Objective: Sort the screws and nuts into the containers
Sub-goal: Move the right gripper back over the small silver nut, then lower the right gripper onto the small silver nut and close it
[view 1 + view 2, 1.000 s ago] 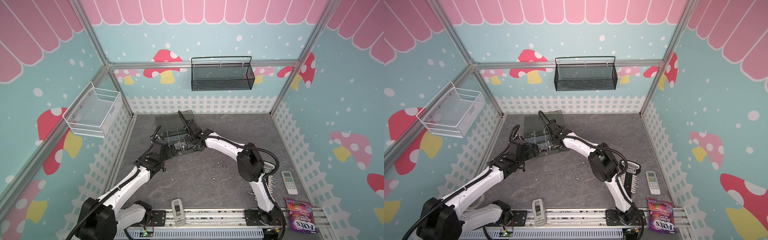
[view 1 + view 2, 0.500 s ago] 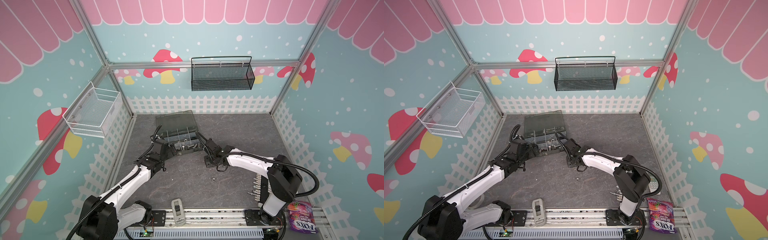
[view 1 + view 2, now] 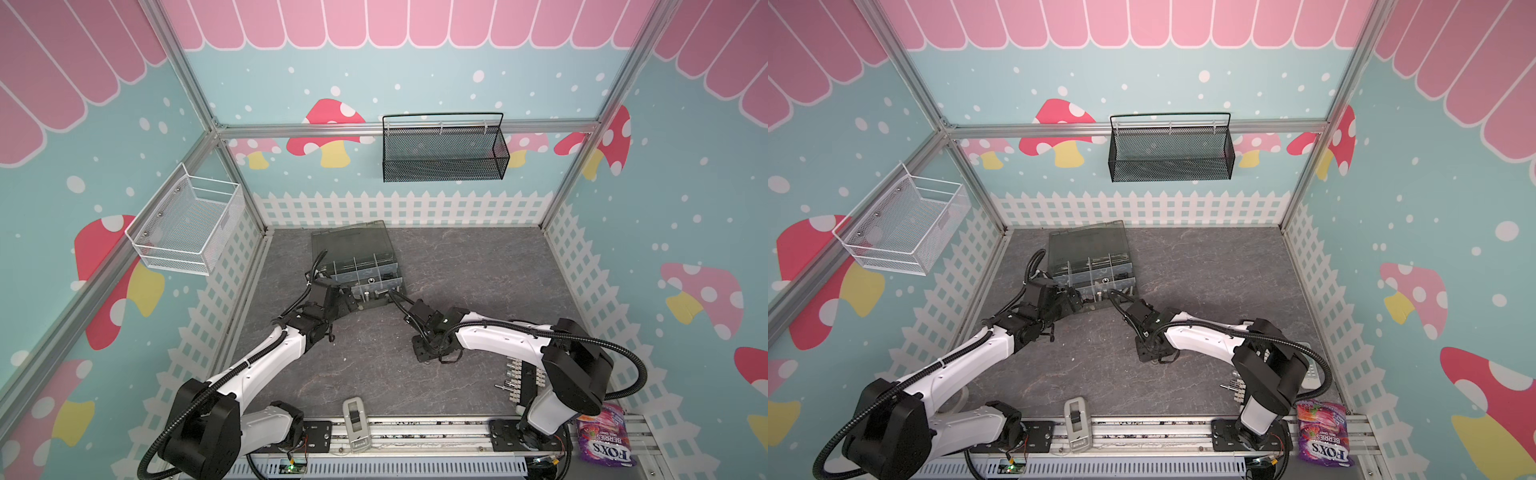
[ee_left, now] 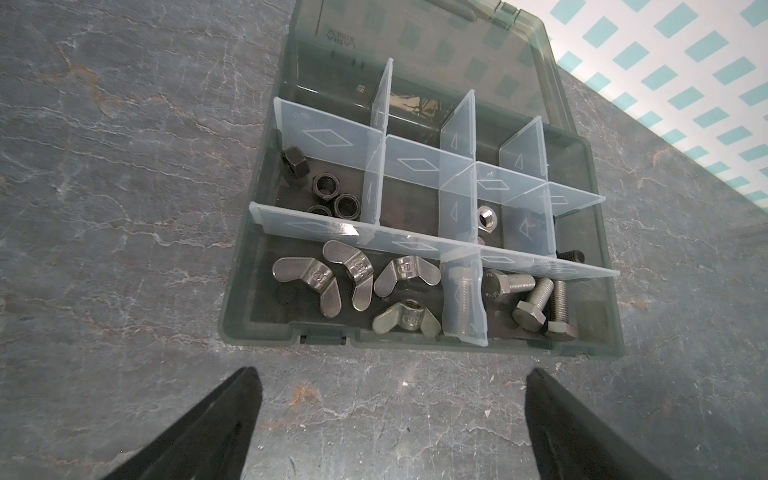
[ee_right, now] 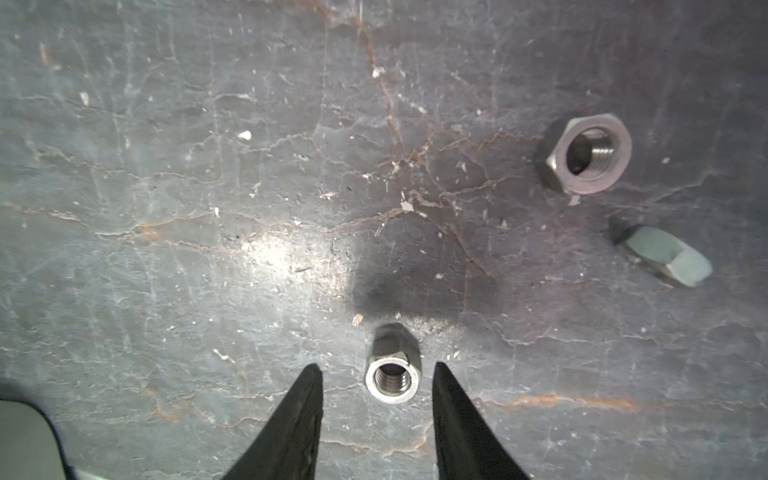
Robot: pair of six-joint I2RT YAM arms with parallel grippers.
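Observation:
The dark grey organizer box (image 4: 266, 324) stands open, its containers split by pale dividers. They hold black nuts (image 4: 328, 191), silver wing nuts (image 4: 357, 282), silver screws (image 4: 536, 299) and one silver nut (image 4: 488, 216). My left gripper (image 4: 392, 374) hovers open and empty just before the box's front edge. On the table right of the box, my right gripper (image 5: 377, 368) points down, open, and straddles a silver hex nut (image 5: 392, 376) with a gap on each side. Two more nuts (image 5: 588, 153) (image 5: 669, 255) lie beyond it.
A white terminal strip (image 3: 519, 380) and a candy bag (image 3: 606, 436) lie near the right arm's base. A grey device (image 3: 353, 419) sits at the front edge. A black mesh basket (image 3: 442, 153) and a white wire basket (image 3: 187, 226) hang on the walls.
My right arm has drawn back from the box and come down over the loose nuts on the table. The left arm has stayed put.

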